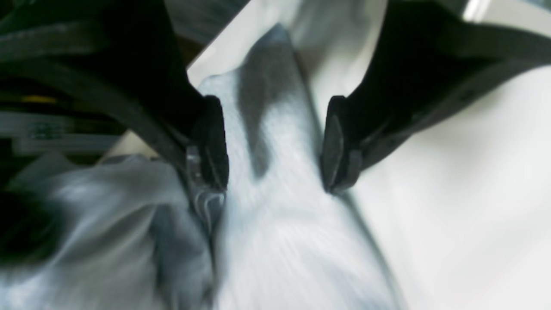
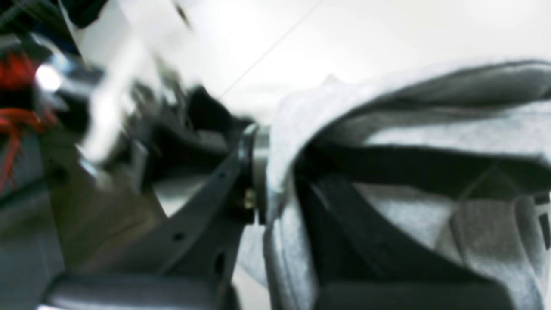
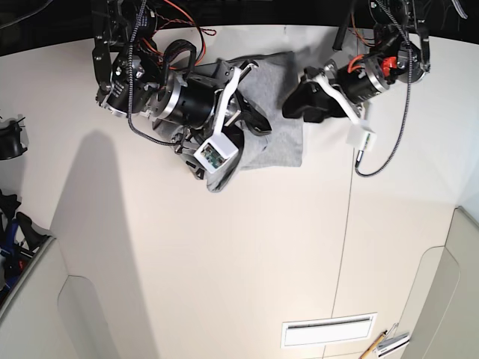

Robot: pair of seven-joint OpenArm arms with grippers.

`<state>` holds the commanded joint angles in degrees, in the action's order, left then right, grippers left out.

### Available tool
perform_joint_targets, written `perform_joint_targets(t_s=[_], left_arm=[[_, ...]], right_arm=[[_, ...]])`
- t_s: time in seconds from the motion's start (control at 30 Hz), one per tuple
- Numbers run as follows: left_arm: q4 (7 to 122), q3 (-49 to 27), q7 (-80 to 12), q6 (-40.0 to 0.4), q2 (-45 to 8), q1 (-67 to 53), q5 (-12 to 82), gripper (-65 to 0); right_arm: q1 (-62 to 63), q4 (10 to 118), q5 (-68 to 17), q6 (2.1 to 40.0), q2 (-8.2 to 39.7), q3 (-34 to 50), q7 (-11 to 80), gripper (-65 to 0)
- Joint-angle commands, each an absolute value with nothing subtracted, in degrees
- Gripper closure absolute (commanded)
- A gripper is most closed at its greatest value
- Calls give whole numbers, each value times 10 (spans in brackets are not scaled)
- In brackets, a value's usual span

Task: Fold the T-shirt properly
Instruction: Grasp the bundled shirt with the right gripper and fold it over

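The light grey T-shirt (image 3: 278,123) lies bunched on the white table (image 3: 224,254) near its far edge, between my two arms. My right gripper (image 2: 275,172) is shut on a fold of the T-shirt (image 2: 430,129), which drapes over one finger and hangs down. In the base view the right gripper (image 3: 253,118) sits on the shirt's left side. My left gripper (image 1: 275,183) hovers open over a strip of T-shirt (image 1: 280,241), with its fingers (image 1: 211,146) wide apart on either side of the cloth. In the base view the left gripper (image 3: 298,103) is at the shirt's right edge. Both wrist views are blurred.
A thin seam (image 3: 346,239) runs down the table. A slotted vent (image 3: 327,330) and some pencils (image 3: 388,342) lie near the front right. Cables (image 3: 389,149) hang from the arm on the right. Dark equipment (image 3: 9,142) stands off the table's left side.
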<state>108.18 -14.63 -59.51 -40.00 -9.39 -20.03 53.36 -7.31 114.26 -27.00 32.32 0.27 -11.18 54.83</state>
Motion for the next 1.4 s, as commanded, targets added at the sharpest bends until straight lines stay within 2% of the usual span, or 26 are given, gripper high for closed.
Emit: perform_joint_targets(t_s=[0.13, 0.37, 0.53, 0.57, 0.6, 0.63, 0.67, 0.7, 0.9, 1.07, 1.17, 1.33, 1.4], left_arm=[[1082, -201, -602, -400, -102, -210, 527, -373], [989, -201, -600, -400, -101, -234, 529, -373], [957, -161, -598, -400, -102, -234, 529, -373], [957, -151, -598, -400, -102, -234, 529, -373], [957, -143, -598, -400, -102, -233, 529, -373], [957, -138, -598, -400, -102, -233, 529, -373], [957, -139, -598, -400, -102, -233, 529, -373], [957, -142, -598, -400, -103, -231, 529, -373], [957, -202, -624, -400, -106, -229, 561, -373], [960, -303, -686, -400, -139, -231, 680, -373], [981, -345, -736, -400, -148, -238, 764, -373], [1023, -314, -743, -400, -149, -263, 799, -373], [1040, -274, -745, -400, -149, -278, 804, -373]], right_arm=[[-70, 1143, -279, 323, -1, -112, 546, 0], [-55, 1140, -256, 324, -25, -147, 540, 0], [-28, 1087, -233, 323, -26, -204, 527, 0], [-20, 1072, -233, 323, -26, -216, 527, -73], [-13, 1058, -233, 323, -26, -228, 527, -193], [-10, 1039, -234, 323, -26, -248, 527, -361], [-10, 1033, -237, 324, -26, -260, 527, -415], [-10, 1033, -246, 324, -26, -273, 528, -426], [1, 1049, -275, 328, -45, -320, 528, -426], [39, 1058, -258, 324, -75, -313, 529, -424], [55, 1058, -233, 311, -74, -282, 530, -423], [55, 1058, -234, 311, -73, -184, 569, -280], [55, 1058, -234, 311, -73, -137, 569, -260]])
